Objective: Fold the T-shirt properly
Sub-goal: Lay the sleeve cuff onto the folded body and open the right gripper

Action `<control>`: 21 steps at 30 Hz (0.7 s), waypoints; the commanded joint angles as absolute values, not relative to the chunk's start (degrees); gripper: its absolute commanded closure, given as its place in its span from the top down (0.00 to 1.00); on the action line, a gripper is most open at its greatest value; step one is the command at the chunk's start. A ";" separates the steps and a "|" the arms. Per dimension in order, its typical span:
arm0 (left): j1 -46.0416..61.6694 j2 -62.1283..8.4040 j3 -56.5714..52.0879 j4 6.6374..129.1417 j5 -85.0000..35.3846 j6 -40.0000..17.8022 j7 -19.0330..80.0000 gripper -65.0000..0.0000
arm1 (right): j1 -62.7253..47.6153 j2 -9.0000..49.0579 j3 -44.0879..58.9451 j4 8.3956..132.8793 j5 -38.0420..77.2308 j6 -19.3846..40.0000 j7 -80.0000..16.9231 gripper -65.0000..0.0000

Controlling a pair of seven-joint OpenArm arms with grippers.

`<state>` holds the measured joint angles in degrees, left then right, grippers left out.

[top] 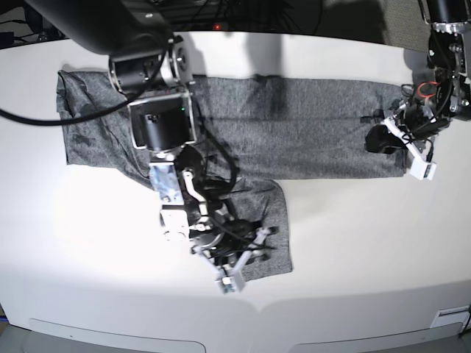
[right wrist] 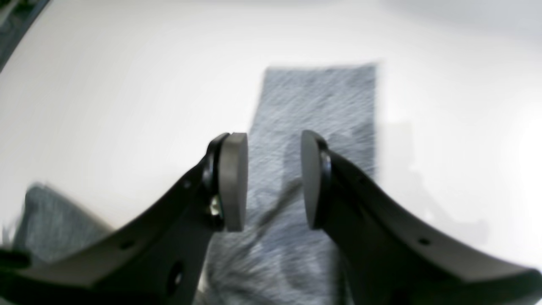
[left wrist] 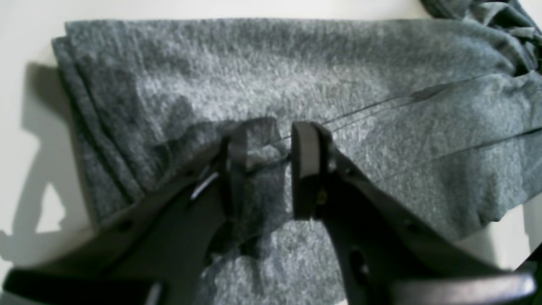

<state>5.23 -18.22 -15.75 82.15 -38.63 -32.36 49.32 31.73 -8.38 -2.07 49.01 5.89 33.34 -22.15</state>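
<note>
The heather-grey T-shirt [top: 294,125] lies stretched sideways across the white table. One sleeve [top: 278,213] hangs down toward the front edge. My left gripper [top: 384,140] is at the shirt's right end. In the left wrist view it [left wrist: 269,165] stands open, fingertips well above the layered cloth [left wrist: 296,63], with a seam running in between them. My right gripper [top: 239,271] hovers over the sleeve. In the right wrist view it [right wrist: 274,182] is open, with the grey sleeve strip [right wrist: 322,101] showing below the gap and nothing held.
The white table [top: 368,243] surrounds the shirt. The shirt's left end [top: 81,125] is rumpled. The right arm's black body [top: 158,118] lies over the shirt's left half. Dark equipment and cables [top: 243,15] line the back edge.
</note>
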 commanded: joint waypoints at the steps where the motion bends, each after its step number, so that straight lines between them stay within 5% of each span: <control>1: 4.62 -19.05 -16.03 83.20 -39.55 -32.64 48.38 0.27 | 34.76 -9.00 -2.15 49.01 5.69 32.88 -19.35 0.33; 8: 4.60 -19.07 -16.03 83.24 -39.70 -32.64 48.45 0.27 | 35.40 -9.00 -3.03 38.00 -2.24 24.40 -11.35 0.33; 13: 4.60 -19.05 -16.03 83.24 -39.75 -32.64 48.40 0.27 | 35.51 -9.00 -3.03 30.52 -3.31 24.32 -8.34 0.33; 21: 4.60 -19.05 -16.03 83.24 -39.72 -32.64 48.36 0.27 | 35.53 -9.00 -11.14 30.09 -4.10 37.19 -12.19 0.33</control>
